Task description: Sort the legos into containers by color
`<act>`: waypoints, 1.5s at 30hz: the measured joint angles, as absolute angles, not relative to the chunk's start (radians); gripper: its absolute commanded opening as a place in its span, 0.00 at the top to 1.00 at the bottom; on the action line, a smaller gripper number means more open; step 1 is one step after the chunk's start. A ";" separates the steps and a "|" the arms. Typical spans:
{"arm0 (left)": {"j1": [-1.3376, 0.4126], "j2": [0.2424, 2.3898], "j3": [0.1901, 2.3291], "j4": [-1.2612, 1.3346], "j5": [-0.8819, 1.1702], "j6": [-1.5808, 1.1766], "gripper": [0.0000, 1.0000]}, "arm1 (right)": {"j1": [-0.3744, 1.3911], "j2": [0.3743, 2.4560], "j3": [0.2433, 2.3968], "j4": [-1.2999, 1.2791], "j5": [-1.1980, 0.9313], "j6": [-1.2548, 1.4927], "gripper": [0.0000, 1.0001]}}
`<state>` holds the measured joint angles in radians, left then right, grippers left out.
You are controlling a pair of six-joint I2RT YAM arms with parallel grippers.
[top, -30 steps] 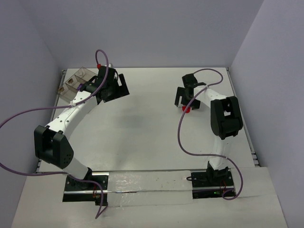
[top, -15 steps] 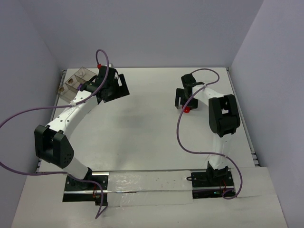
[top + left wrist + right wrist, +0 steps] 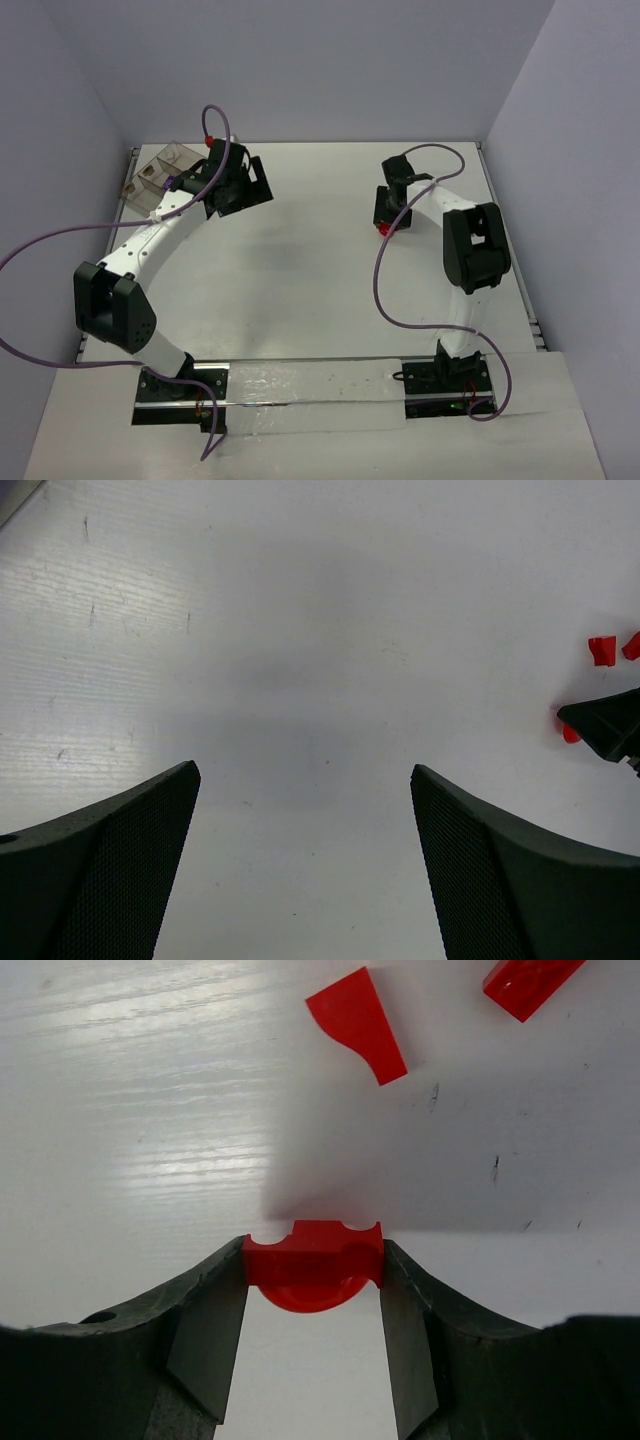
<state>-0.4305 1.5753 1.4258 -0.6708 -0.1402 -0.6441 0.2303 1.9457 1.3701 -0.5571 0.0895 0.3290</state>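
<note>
Right gripper (image 3: 314,1260) of mine is about half open, its two dark fingers pressed against the flat opposite sides of a small red plastic brick with a rounded lower edge (image 3: 313,1280). Whether the brick is off the white worktop (image 3: 130,1110) I cannot tell. Left gripper (image 3: 303,775) is spread wide with nothing between its fingers, hanging over bare worktop near the far left corner.

I judge this brick to be very light, stiff and smooth, so it should not deform but could squirt out of a pinch. The flat sides I have are the right place to hold. The curved face would let it roll out, and a firm, steady squeeze ought to do.

My right wrist view alone shows the contact, plus two loose pieces beyond it: a flat red wedge-shaped piece (image 3: 355,1022) and a red rectangular piece (image 3: 528,978) cut by the frame. From above, the held brick is only a red speck under the gripper, toward the far right of the worktop. That top view alone shows the clear brownish divided plastic tray (image 3: 172,150) in the far left corner, well apart from the brick; what lies in its compartments is too small to tell
</note>
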 measured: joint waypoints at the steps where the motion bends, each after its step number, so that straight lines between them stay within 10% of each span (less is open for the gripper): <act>1: -0.430 1.575 1.426 -0.671 -0.143 -0.645 0.06 | 0.238 1.935 1.370 -0.557 0.089 0.333 0.59; 17: -0.423 1.552 1.406 -0.707 -0.231 -0.678 0.06 | 0.652 2.067 1.657 -0.590 0.054 0.403 0.55; 27: -0.401 1.493 1.381 -0.724 -0.261 -0.701 0.06 | 0.683 2.223 1.754 -0.614 0.055 0.434 0.10; 33: -0.401 1.493 1.374 -0.725 -0.260 -0.704 0.06 | 0.683 2.218 1.762 -0.628 0.057 0.437 0.04; 45: -0.438 1.545 1.366 -0.702 -0.203 -0.654 0.07 | 0.539 1.690 1.393 -0.592 0.098 0.426 0.03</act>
